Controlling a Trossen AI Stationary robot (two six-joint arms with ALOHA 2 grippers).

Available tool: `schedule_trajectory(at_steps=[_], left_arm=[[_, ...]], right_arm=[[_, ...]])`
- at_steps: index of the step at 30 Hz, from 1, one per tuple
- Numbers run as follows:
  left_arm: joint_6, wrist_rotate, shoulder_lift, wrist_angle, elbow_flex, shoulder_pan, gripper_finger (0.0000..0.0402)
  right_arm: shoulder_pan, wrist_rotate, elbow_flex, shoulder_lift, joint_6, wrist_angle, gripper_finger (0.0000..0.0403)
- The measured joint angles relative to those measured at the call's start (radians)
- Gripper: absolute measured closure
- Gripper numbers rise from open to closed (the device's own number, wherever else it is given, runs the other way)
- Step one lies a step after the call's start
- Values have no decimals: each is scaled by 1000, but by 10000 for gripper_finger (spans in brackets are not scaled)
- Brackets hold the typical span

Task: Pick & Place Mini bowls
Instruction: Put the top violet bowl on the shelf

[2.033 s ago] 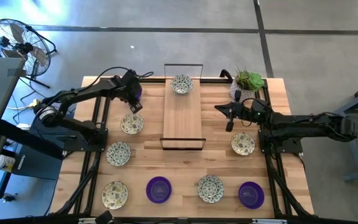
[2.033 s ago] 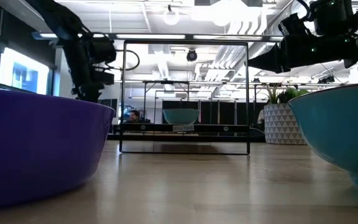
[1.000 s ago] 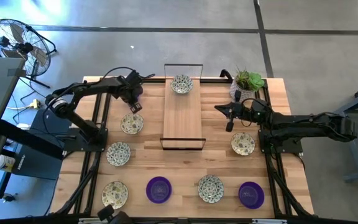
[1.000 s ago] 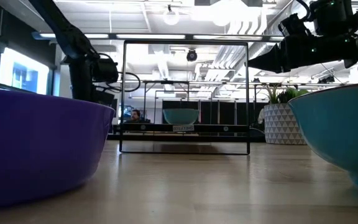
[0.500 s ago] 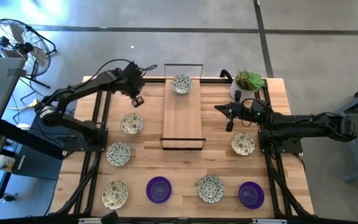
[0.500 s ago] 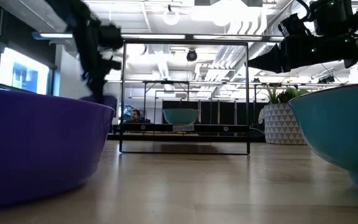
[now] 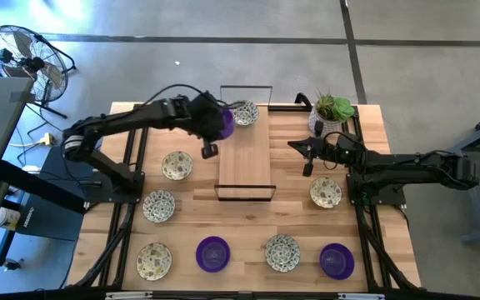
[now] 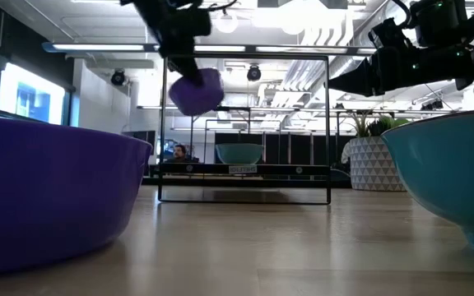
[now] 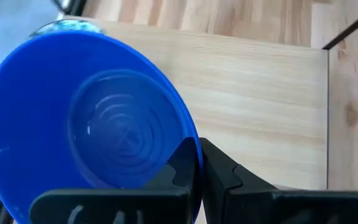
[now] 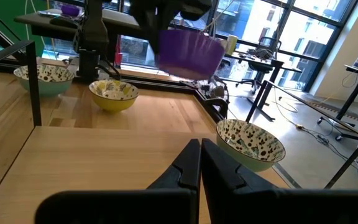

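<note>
A purple mini bowl (image 7: pixel 224 122) hangs in the air at the left edge of the wooden tray (image 7: pixel 245 162), with my left gripper (image 7: pixel 215 125) shut on it. In the low view this bowl (image 8: pixel 197 90) is tipped on its side, well above the table. A speckled mini bowl (image 7: pixel 242 112) sits on the tray's far end. My right gripper (image 7: pixel 292 145) hovers shut and holds nothing, right of the tray near the plant pot (image 7: pixel 332 112). My left gripper pinches the purple bowl's rim (image 9: pixel 196 151), with one finger (image 9: pixel 180 167) inside the bowl and the other (image 9: pixel 221 173) outside its wall. The bowl is lifted clear, tilted steeply and hanging beside and below the fingers, its hollow turned toward the wrist camera.
Speckled bowls stand on the table's left side (image 7: pixel 177 165), (image 7: pixel 158 205), (image 7: pixel 153 260), one at the near middle (image 7: pixel 282 252) and one on the right (image 7: pixel 326 192). Two purple bowls (image 7: pixel 212 253), (image 7: pixel 337 260) sit near the front edge. The tray has upright black wire frames at both ends.
My left gripper has risen from the far left of the table with the purple bowl and swung toward the right, up to the tray's left edge. The bowl, which lay on the table, now hangs lifted clear and tipped on its side.
</note>
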Motion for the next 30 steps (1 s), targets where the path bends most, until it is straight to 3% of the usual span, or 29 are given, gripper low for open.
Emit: schedule_trajectory(at_steps=[16, 30], left_arm=[[47, 0, 330, 53, 189, -83, 399], [56, -29, 404, 43, 194, -111, 399]], right_arm=[[0, 0, 0, 0, 0, -4, 401], [0, 0, 0, 0, -8, -17, 402]])
